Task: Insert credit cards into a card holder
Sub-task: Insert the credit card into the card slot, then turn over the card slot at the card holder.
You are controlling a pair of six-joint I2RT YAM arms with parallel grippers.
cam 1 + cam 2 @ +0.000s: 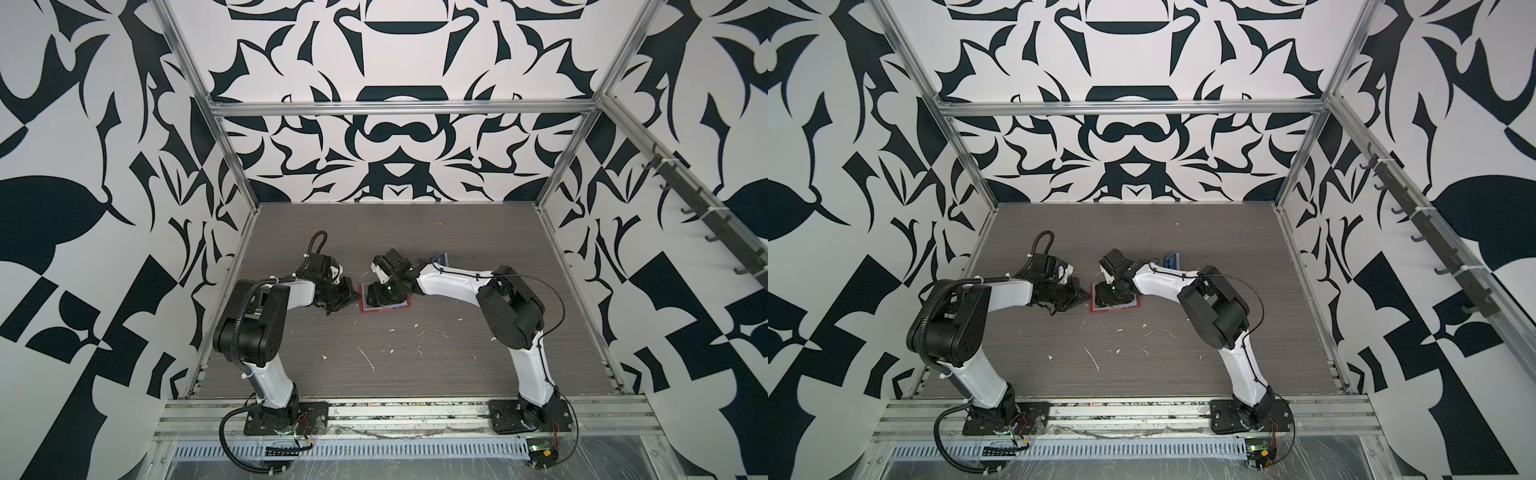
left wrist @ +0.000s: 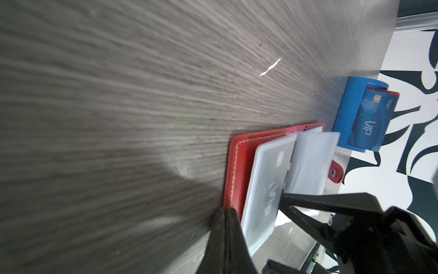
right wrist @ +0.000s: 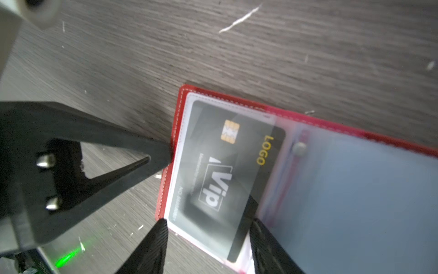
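Clock set on both top views: 12 = back wall, 6 = my arm bases.

**Card holder** [image 1: 390,310] [image 1: 1121,308]: lies open and flat about mid-table [image 1: 415,365], red cover down, clear sleeves [image 2: 310,161] up. The snap tab [image 2: 335,173] sticks out at its 3 o'clock edge.

**Left pincer** [image 1: 353,297]: sits at 9 o'clock of the holder, clenched tight, with the cover's edge between the jaws. The tip touches the stitched red border on that side. The right wrist view shows the contact [image 3: 169,151].

**Right pincer** [image 1: 380,291]: my arm reaches in from 3 o'clock and the pincer is directly over the holder. The jaws stand well apart. In the right wrist view my two ribbed fingertips [image 3: 154,242] flank one short end of the dark grey card [image 3: 227,170]. I cannot tell whether the pads press on its edges or stand just clear.

**Dark grey card**: white "Vip", gold chip, gold "LOGO". Most of it lies under the frosted sleeve on the 9 o'clock page. A strip along the long edge toward the fold looks uncovered. Through the sleeve it reads pale grey in the left wrist view [image 2: 267,185].

**Blue stand** [image 1: 441,259] [image 2: 348,106]: at about 1 o'clock of the holder and apart from it, partly hidden by my right forearm from above. It holds a blue card [image 2: 367,123], with a red card [image 2: 388,92] close behind.

**Table**: white flecks [image 1: 368,359] are scattered toward 6 o'clock.
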